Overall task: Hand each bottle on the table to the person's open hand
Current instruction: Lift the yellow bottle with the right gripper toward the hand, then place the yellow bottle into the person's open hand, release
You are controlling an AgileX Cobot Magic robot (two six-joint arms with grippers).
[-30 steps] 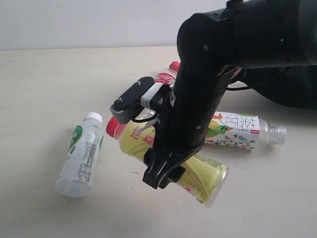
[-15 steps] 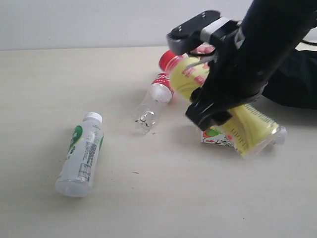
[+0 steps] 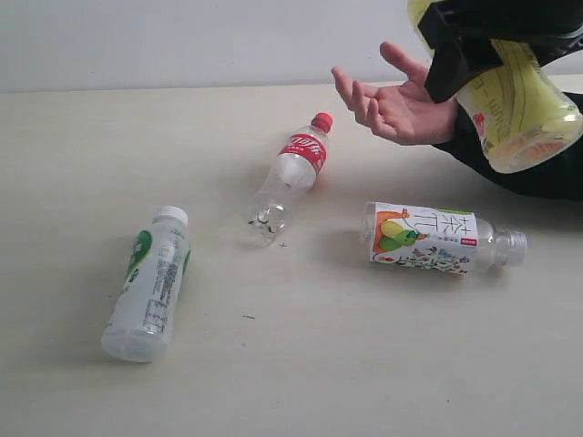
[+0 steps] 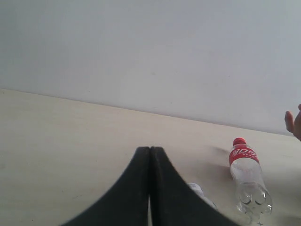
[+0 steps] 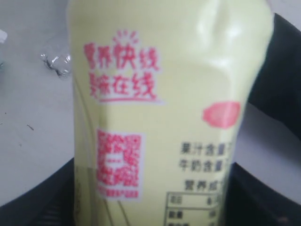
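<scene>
My right gripper [image 3: 474, 45] is shut on the yellow-labelled bottle [image 3: 515, 100], held high at the upper right; its label [image 5: 160, 117] fills the right wrist view and its cap is hidden. Just left of it the person's open hand [image 3: 392, 100] waits palm up, with a fingertip [image 4: 294, 123] showing in the left wrist view. On the table [image 3: 301, 364] lie the red-labelled clear bottle [image 3: 291, 177] [image 4: 247, 174], the fruit-label bottle [image 3: 437, 238] and the white-green bottle [image 3: 148, 282]. My left gripper [image 4: 149, 155] is shut and empty, out of the exterior view.
A black sleeve [image 3: 537, 173] rests along the table's right edge behind the fruit-label bottle. A pale wall [image 3: 182, 41] rises behind the table.
My right gripper has lifted the yellow-labelled bottle off the table and carried it up and to the right. The hand and the red-labelled bottle are now uncovered.
</scene>
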